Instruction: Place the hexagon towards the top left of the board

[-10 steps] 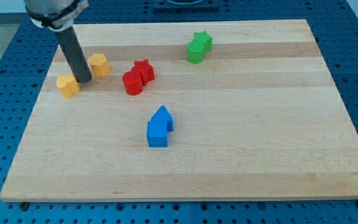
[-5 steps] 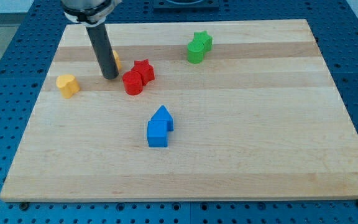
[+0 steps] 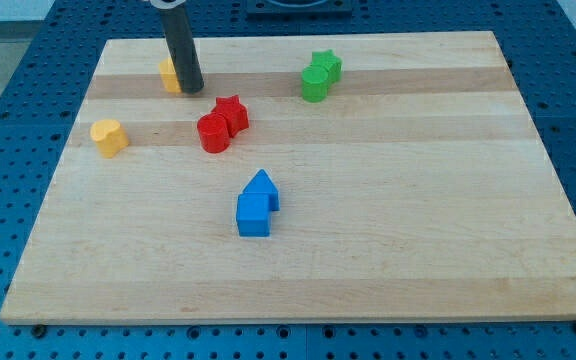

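The yellow hexagon block (image 3: 170, 74) sits near the view's top left of the wooden board (image 3: 388, 200), partly hidden behind my rod. My tip (image 3: 192, 89) touches its right side, just to the view's right of it. A second yellow block (image 3: 109, 137), rounded in shape, lies lower left, apart from the tip.
A red star (image 3: 232, 112) and a red cylinder (image 3: 212, 132) touch each other below and right of the tip. A green star (image 3: 327, 65) and a green cylinder (image 3: 314, 83) sit at top centre-right. Two blue blocks (image 3: 256, 204) touch at the board's middle.
My tip moved from between the two yellow blocks rightward, then up toward the view's top. The hexagon slid up and slightly right with it.
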